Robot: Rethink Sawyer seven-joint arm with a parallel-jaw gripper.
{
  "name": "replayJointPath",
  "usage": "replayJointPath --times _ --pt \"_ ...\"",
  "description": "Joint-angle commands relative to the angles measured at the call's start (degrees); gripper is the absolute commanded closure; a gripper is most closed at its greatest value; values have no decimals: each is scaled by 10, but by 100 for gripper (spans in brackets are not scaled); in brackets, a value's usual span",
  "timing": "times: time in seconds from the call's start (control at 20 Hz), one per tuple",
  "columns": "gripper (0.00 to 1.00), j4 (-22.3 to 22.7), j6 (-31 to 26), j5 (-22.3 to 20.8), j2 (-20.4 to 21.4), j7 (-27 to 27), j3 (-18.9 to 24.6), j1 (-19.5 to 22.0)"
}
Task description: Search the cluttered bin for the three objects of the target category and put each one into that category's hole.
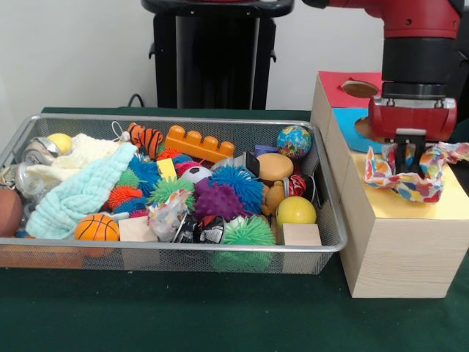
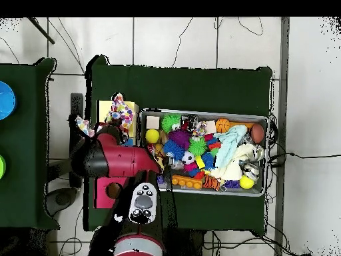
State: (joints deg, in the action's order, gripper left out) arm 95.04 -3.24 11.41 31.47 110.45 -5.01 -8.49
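Observation:
My gripper (image 1: 410, 167) hangs over the yellow top of the pale wooden box (image 1: 448, 202), right of the bin (image 1: 183, 119). Its fingers are sunk in a bunched white cloth with coloured dots (image 1: 410, 185) and look shut on it. The cloth rests on the yellow top and covers the hole, so the hole is hidden. In the overhead view the cloth (image 2: 120, 108) spreads over the yellow box (image 2: 102, 111) left of the bin (image 2: 200, 112), with the arm (image 2: 110, 159) over the gripper. No other dotted cloth shows plainly in the bin.
The blue-topped box (image 1: 346, 117) and red-topped box (image 1: 335, 85) stand behind the yellow one. The bin holds a mint-green towel (image 1: 77, 196), a cream knitted cloth (image 1: 82, 151), spiky balls, an orange brick (image 1: 198, 144), a globe ball (image 1: 294, 141) and a wooden block (image 1: 301, 235).

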Motion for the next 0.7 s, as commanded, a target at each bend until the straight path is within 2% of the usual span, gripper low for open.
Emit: replayJointPath --times 0.05,0.7 --pt "100 68 -109 -20 26 47 52 17" --pt "100 58 -120 -22 37 45 55 26"
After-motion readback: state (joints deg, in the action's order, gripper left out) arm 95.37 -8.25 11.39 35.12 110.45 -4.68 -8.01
